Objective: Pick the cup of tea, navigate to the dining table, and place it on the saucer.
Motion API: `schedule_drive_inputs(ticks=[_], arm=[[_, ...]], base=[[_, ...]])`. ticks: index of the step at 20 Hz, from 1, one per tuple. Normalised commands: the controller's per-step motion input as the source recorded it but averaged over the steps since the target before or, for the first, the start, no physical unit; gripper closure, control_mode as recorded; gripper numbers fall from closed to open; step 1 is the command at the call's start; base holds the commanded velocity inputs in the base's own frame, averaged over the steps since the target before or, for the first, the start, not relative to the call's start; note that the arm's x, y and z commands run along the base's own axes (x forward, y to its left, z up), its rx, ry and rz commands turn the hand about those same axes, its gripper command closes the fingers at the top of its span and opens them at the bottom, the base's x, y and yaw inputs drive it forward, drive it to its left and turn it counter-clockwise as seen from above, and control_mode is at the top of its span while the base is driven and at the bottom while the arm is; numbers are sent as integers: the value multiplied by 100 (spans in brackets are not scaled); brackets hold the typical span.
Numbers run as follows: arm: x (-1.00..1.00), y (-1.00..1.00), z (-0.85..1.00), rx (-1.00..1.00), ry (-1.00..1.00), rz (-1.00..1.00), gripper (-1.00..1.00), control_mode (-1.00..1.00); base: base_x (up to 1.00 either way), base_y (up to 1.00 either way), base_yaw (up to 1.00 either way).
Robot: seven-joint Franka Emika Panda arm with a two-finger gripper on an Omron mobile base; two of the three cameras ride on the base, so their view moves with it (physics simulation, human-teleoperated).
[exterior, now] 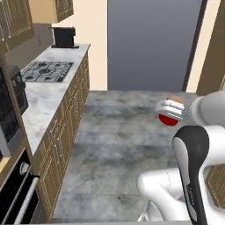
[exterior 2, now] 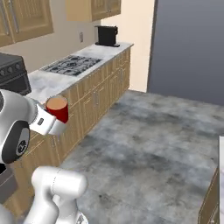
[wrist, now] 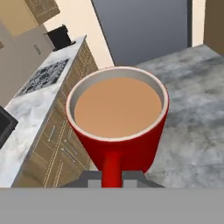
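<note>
1. The gripper (wrist: 112, 183) is closed on the handle of the cup of tea (wrist: 117, 118); in the hand view the red handle runs straight down between the two dark fingertips at the bottom edge.
2. The cup is held upright in the air, over the grey mottled floor (exterior 2: 144, 148), resting on no surface. Its pale inner rim rings a level surface of light brown tea.
3. In the right base view the cup (exterior 2: 57, 108) sits at the end of the white hand, just beside the wood cabinet fronts below the counter (exterior 2: 43, 83). In the left base view the lower red side of the cup (exterior: 168, 118) shows under the white hand, and a bit of the tea above it.
4. The marble counter runs along the wall on the arm's left. A gas cooktop (exterior 2: 72, 64) is set into it about midway along.
5. A black coffee machine (exterior 2: 107, 35) stands at the counter's far end, near the cream wall.
6. A dark appliance (exterior 2: 13, 72) stands at the counter's near end.
7. Wood wall cabinets (exterior 2: 94, 8) hang above the counter.
8. A large flat grey panel (exterior: 151, 44) fills the far wall beyond the floor.
</note>
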Motion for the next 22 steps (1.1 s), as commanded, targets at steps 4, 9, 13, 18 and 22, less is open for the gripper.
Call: schedule_drive_inputs(ticks=[4, 9, 13, 18, 22], arm=[[0, 0, 0, 0, 0, 0, 100, 100], [0, 0, 0, 0, 0, 0, 100, 100], [0, 0, 0, 0, 0, 0, 100, 100], [0, 0, 0, 0, 0, 0, 100, 100], [0, 0, 0, 0, 0, 0, 100, 100]], base=[[0, -2, -71], [3, -8, -67], [6, -7, -63], [12, -1, -58], [20, 0, -54]])
